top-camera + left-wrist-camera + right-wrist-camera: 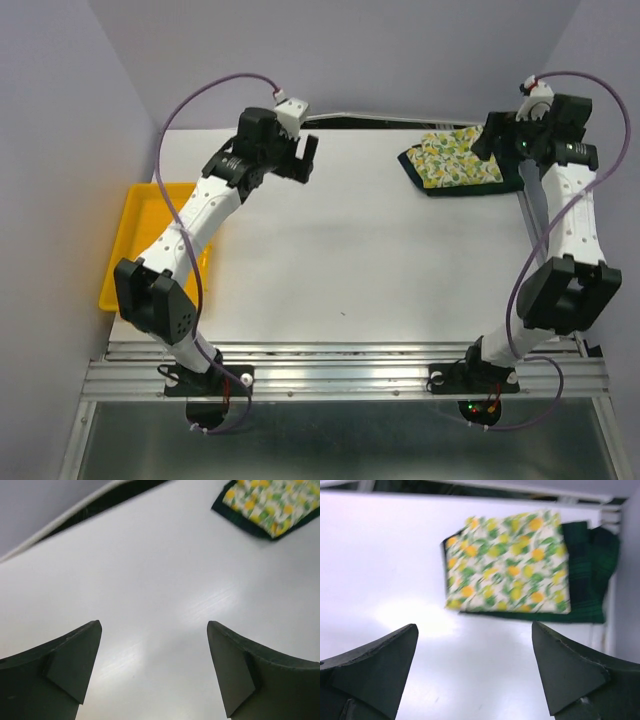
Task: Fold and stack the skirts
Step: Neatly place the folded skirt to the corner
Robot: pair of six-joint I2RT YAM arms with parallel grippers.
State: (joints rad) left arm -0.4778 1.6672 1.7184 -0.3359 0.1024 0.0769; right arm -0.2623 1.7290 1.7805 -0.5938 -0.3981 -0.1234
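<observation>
The two skirts lie folded in one pile at the table's far right corner. The lemon-print skirt is on top. Under it, the dark plaid skirt shows along the edges and sticks out on one side. My right gripper hovers just beside the pile, open, with only bare table between its fingers. Toward the back middle of the table my left gripper hangs open and holds nothing, well apart from the pile.
A yellow plastic tray sits at the table's left edge beside the left arm. The white tabletop ends at a dark gap along the back wall. Purple cables loop above both arms.
</observation>
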